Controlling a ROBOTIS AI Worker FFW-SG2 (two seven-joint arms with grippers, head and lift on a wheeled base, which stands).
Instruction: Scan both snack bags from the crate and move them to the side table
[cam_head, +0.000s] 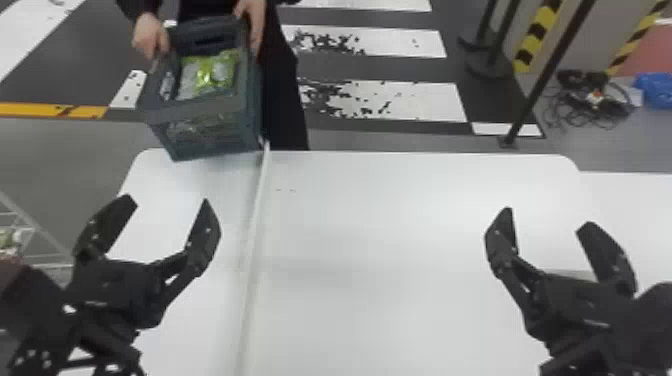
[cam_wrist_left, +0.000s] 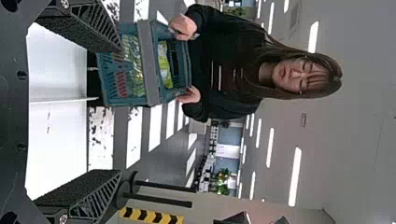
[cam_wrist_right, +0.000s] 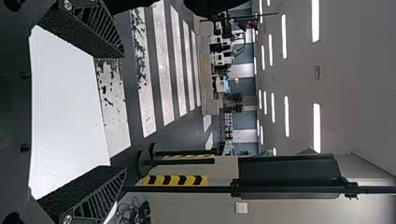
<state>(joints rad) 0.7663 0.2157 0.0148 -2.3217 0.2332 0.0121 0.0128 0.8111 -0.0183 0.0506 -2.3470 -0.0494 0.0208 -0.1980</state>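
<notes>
A person's two hands hold the grey-green crate at the far left edge of the white table, and green snack packaging lies inside it. In the left wrist view the crate is held by the same hands, with a green bag in it. My left gripper is open above the table's left part, nearer than the crate; its fingers also frame the left wrist view. On the right, my right gripper stands open over the table, and in its wrist view nothing is between the fingers.
The white table stretches between the arms, with a raised pale strip running along its left part. Another white surface adjoins at the right. A wire rack stands at the left edge. Black posts rise behind the table.
</notes>
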